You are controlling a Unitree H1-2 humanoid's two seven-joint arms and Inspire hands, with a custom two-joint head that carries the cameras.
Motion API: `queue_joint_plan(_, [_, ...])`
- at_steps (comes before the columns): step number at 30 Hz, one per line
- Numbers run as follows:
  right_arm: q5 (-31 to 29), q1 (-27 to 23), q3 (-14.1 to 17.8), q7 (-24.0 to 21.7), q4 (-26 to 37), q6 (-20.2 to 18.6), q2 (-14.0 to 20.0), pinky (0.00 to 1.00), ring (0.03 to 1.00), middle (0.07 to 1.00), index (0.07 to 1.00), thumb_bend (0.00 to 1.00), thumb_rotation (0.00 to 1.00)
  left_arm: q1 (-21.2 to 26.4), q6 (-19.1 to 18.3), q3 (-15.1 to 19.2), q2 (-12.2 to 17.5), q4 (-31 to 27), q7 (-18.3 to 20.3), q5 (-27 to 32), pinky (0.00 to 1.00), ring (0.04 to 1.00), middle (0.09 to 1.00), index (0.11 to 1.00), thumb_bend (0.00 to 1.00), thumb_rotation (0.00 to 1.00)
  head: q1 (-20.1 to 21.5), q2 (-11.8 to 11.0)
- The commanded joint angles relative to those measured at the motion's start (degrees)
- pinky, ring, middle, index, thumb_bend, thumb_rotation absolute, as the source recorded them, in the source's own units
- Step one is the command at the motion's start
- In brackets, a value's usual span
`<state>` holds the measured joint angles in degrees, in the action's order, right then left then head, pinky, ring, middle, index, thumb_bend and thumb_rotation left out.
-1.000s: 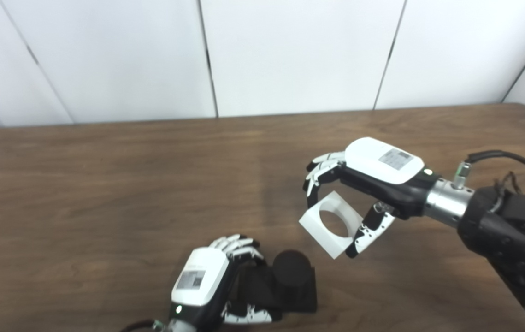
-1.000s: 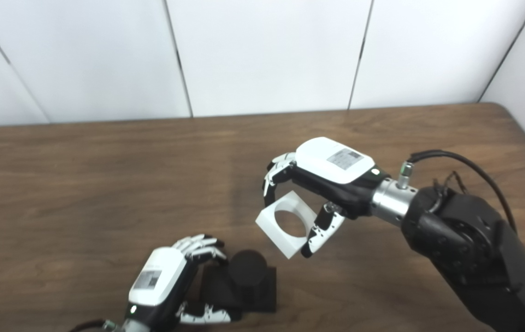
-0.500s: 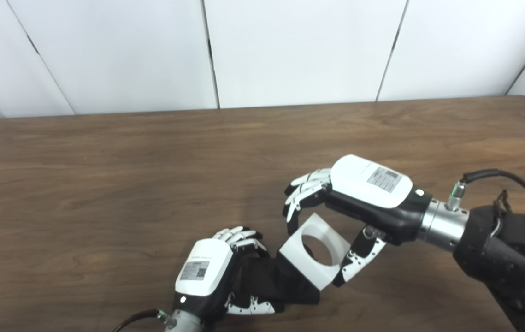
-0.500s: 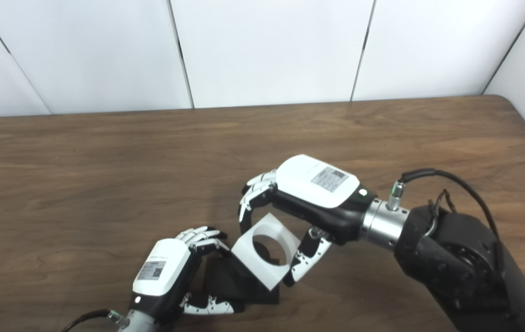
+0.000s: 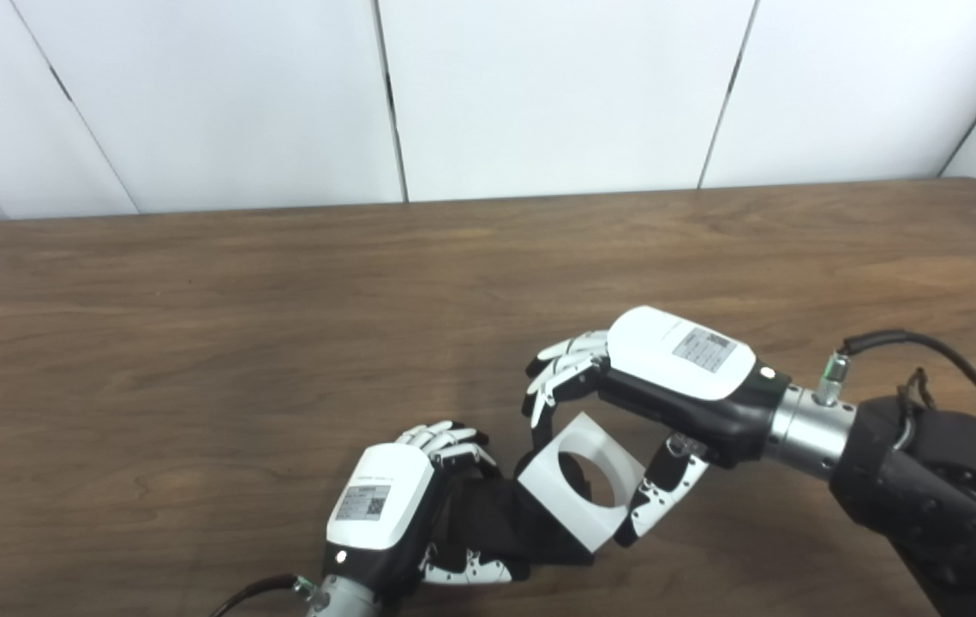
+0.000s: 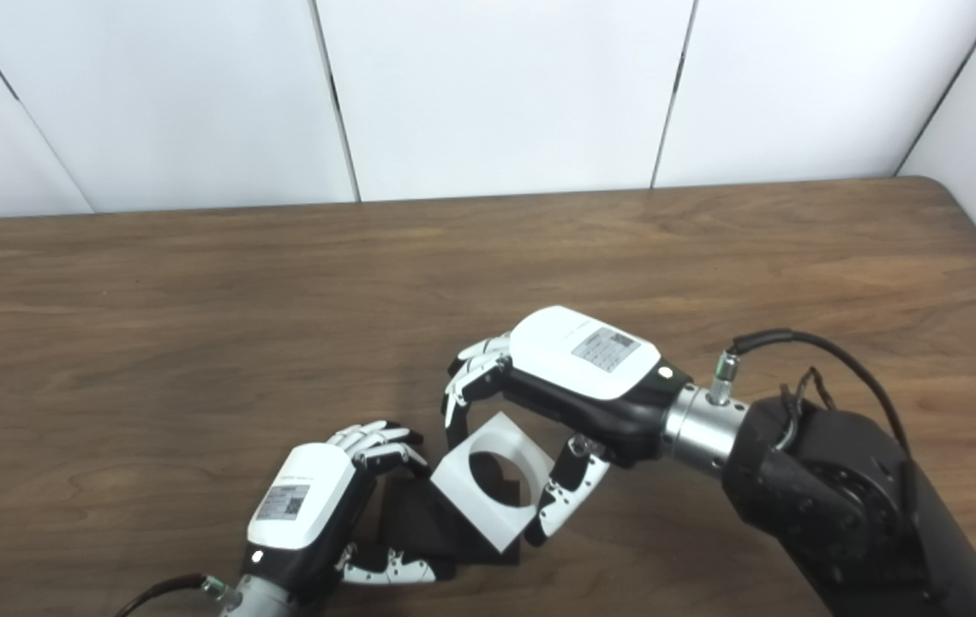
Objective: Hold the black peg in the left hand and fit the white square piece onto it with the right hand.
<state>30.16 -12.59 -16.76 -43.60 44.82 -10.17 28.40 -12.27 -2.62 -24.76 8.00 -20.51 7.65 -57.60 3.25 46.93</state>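
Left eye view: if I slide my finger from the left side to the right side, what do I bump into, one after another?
Left hand → black peg → white square piece → right hand → right arm, all over the wooden table.

Black peg [image 5: 513, 527] on square base, near front edge of surface. White square piece [image 5: 580, 480], round hole, tilted over peg.

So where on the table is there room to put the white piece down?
The brown wooden table is bare along the far side by the white wall and across its left half. It is crowded near the front, where the left hand, black peg block and right hand with the white square piece meet.
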Motion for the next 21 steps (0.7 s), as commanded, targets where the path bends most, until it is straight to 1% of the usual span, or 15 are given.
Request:
queue_joint_plan(1, [0.6,-0.6,0.6,2.0,-0.1,2.8,-0.1,0.79,0.83,0.719,0.48,0.52,0.13,-0.4,-0.7,-1.0,-0.2,0.2,2.3,-0.4,0.84,0.86,0.801,0.487,0.51,0.05,0.0,0.1])
queue_joint_plan(6, [2.1,-0.1,0.1,2.6,-1.6,5.2,-0.7,0.8,0.835,0.723,0.481,0.52,0.13,-0.3,-1.1,-1.3,-0.2,0.0,2.4,-0.5,0.85,0.859,0.801,0.487,0.51,0.05,-0.3,0.1])
queue_joint_plan(13, [3.9,0.8,-0.6,3.5,-3.2,8.0,-2.1,0.79,0.827,0.715,0.481,0.52,0.13,-0.3,-1.5,-1.6,-0.1,-0.2,2.5,-0.4,0.85,0.857,0.8,0.487,0.51,0.05,-0.3,0.2])
queue_joint_plan(21, [4.3,1.6,-1.7,3.3,-4.5,8.2,-3.0,0.79,0.84,0.718,0.481,0.52,0.13,-0.1,-1.8,-1.8,-0.1,-0.3,2.8,-0.5,0.86,0.859,0.803,0.487,0.51,0.06,-0.4,0.4])
